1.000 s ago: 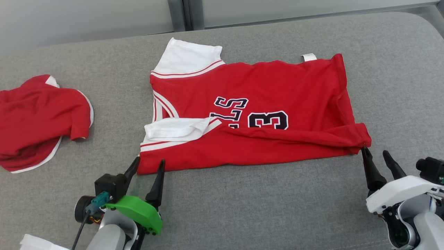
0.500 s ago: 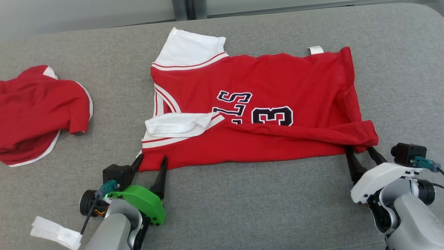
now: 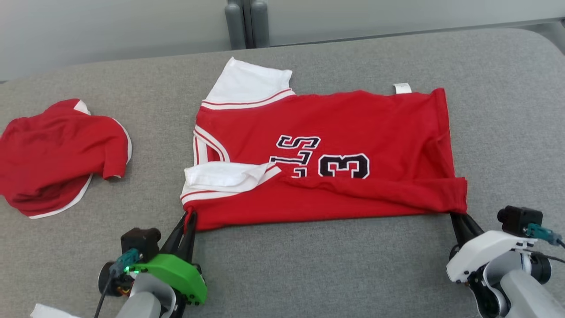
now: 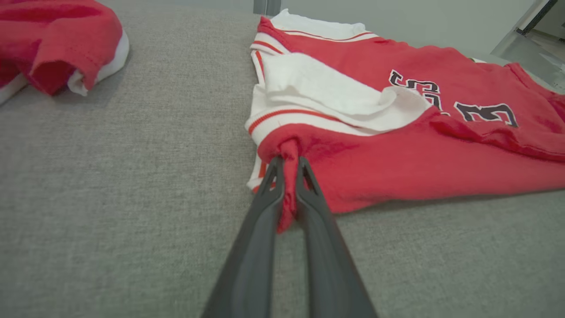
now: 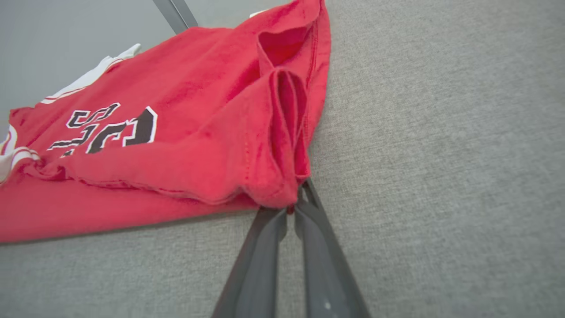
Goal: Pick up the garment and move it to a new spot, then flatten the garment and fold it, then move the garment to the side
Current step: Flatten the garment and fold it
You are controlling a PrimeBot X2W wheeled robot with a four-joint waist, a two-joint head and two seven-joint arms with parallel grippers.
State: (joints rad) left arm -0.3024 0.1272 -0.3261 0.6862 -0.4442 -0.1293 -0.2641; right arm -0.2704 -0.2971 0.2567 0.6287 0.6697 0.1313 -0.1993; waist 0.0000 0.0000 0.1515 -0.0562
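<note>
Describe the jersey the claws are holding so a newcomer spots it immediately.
On the grey surface, a red jersey with white sleeves lies spread out in the middle. Unlike the crumpled red garment to the left, it shows dark lettering and a number, and is pinched at its near corners by the left claw and right claw.

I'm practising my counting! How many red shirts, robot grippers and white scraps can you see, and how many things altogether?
Red shirts: 2, the flat jersey and the crumpled shirt
Grippers: 2, the left gripper and the right gripper, both pinching the flat jersey
Scraps: 1, the white scrap
Total: 5
</note>
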